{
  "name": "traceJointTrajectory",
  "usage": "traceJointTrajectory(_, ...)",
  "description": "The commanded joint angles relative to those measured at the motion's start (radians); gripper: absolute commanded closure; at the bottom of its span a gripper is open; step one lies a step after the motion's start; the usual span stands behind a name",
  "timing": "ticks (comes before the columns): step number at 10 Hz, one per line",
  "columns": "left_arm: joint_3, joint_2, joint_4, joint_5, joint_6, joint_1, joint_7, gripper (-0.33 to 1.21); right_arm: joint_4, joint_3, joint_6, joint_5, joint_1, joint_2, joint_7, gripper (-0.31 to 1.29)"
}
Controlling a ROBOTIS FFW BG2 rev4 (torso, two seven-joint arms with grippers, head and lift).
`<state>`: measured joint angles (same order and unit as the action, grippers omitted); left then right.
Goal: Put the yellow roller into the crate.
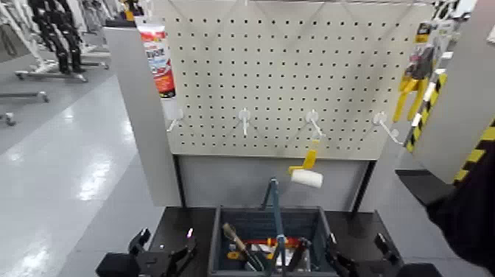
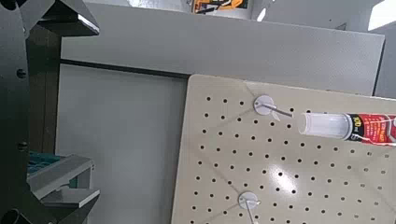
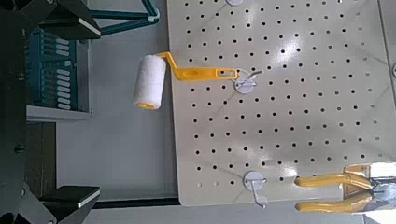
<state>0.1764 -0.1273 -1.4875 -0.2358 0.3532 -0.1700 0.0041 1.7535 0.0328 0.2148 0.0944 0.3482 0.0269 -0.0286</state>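
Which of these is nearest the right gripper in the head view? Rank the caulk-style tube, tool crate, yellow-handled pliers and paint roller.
From the right gripper:
1. Tool crate, just left
2. Paint roller, hanging above the crate
3. Yellow-handled pliers, upper right
4. Caulk-style tube, upper left

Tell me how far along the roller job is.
Nothing looks done: the yellow roller still hangs from its pegboard hook. Nothing is in hand; the right tool stands open, low beside the crate. Left: grip, unhook, lower it in.
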Motion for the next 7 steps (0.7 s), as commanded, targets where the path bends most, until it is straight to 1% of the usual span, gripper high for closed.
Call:
traceJointTrajectory(1, 0.000, 0.000, 0.000, 0.007, -0.008, 0.001, 0.000, 0.09, 0.000, 0.002, 0.006, 0.001, 0.000, 0.004, 0.010, 0.13)
traceJointTrajectory(3, 0.002, -0.002, 0.000, 0.001, -0.014, 0.003, -0.004, 0.10, 0.000, 0.009, 0.001, 0.008, -0.003, 0.008, 0.024, 0.13)
traceJointTrajectory(4, 0.002, -0.002, 0.001, -0.002, -0.014, 0.004, -0.006, 0.10, 0.003, 0.002, -0.014, 0.016, -0.008, 0.010, 0.021, 0.12)
traceJointTrajectory(5, 0.002, -0.002, 0.001, -0.004, -0.014, 0.004, -0.006, 0.10, 0.020, -0.028, -0.078, 0.019, -0.023, 0.010, -0.045, 0.13)
traceJointTrajectory(6, 0.002, -0.002, 0.003, -0.004, -0.014, 0.006, -0.006, 0.10, 0.026, -0.056, -0.121, 0.019, -0.041, 0.008, -0.111, 0.13)
traceJointTrajectory(7, 0.003, -0.002, 0.003, -0.005, -0.014, 0.006, -0.007, 0.10, 0.029, -0.076, -0.149, 0.016, -0.064, 0.011, -0.163, 0.12)
